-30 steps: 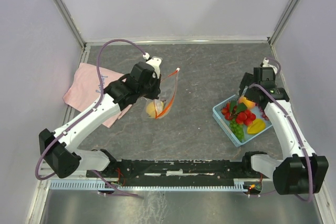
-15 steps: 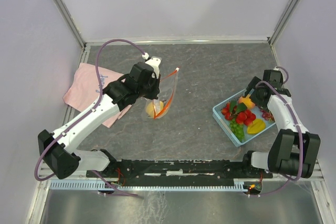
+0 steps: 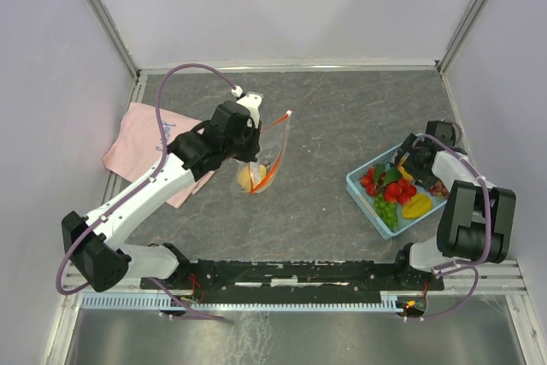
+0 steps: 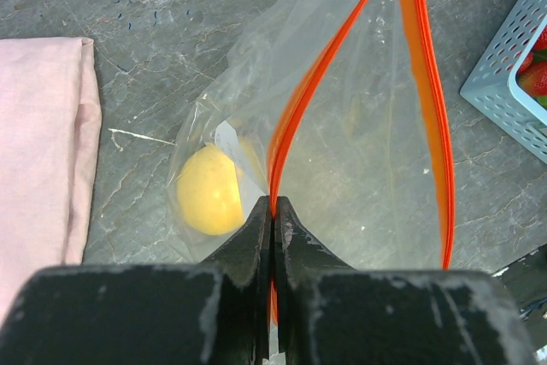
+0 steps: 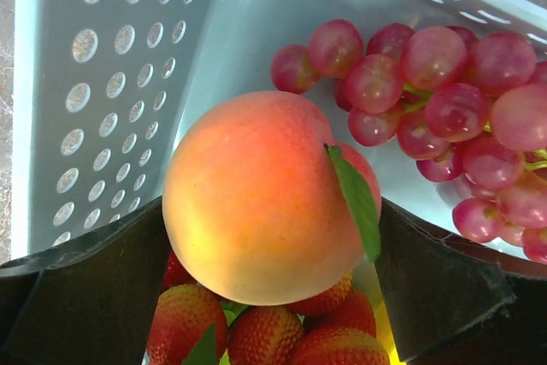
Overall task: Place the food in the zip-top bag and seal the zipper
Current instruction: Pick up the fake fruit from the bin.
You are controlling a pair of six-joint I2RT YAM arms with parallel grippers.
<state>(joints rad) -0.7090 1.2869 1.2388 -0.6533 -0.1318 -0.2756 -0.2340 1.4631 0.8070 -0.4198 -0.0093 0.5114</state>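
While the left end effector (image 4: 273, 209) was clenched on the zipper (image 4: 295, 117), pinching one side of the orange-red strip, the zip-top bag (image 4: 359, 151) hung just ahead of its tips with the mouth gaping. One round yellow fruit (image 4: 208, 190) sat inside the bag, just ahead-left of those tips, low near the tabletop (image 4: 171, 6). The pink cloth (image 4: 38, 151) lay further left.

The right end effector (image 5: 265, 284) was released, jaws spread wide. A finger stood either side of a peach (image 5: 256, 198) inside the light-blue basket (image 5: 111, 83). Whether the fingers were touching the peach could not be told. Strawberries (image 5: 256, 335) sat on the near side of the peach, and a red grape bunch (image 5: 436, 100) lay beyond it to the right.

Judged step: filling, at the pick of the next fruit. Most food was in the basket and the zipper was unsealed. The next move likely called for:
- closing squarely on the peach, which looked round and smooth and could squirt out;
- lifting it clear of the basket wall;
- carrying it across to the bag mouth, well off to that end effector's left;
- dropping it between the two strips.
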